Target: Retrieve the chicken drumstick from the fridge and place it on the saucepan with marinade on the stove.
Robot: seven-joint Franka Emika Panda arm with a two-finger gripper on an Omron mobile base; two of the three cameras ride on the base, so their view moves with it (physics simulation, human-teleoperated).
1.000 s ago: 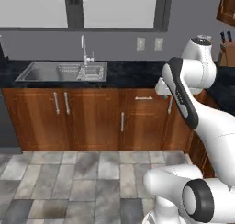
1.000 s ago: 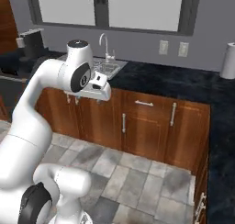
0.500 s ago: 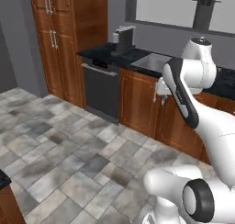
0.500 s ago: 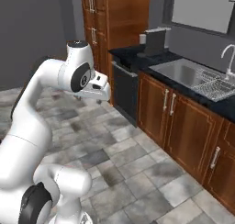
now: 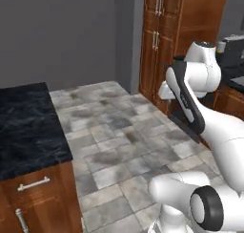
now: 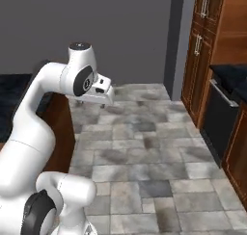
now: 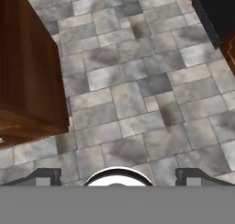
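My gripper (image 6: 98, 98) hangs at the end of the folded arm, above the grey tiled floor (image 6: 144, 147), and is also seen from the other side (image 5: 165, 93). In the hand view its two dark fingertips (image 7: 44, 175) stand far apart at the bottom, open, with nothing between them and only floor tiles below. The chicken drumstick, the fridge, the saucepan and the stove are out of view.
An island with a black marble top (image 5: 24, 132) and wooden fronts stands at the left; its wooden side (image 7: 27, 81) is close to the hand. Tall wooden cabinets (image 5: 164, 31) and a dark appliance front (image 6: 217, 118) under a black counter line the right. Open floor lies between.
Both base views have swung with the base: the sink counter has slid out to the right, and the floor, island and tall cabinets have come in. The gripper stays open.
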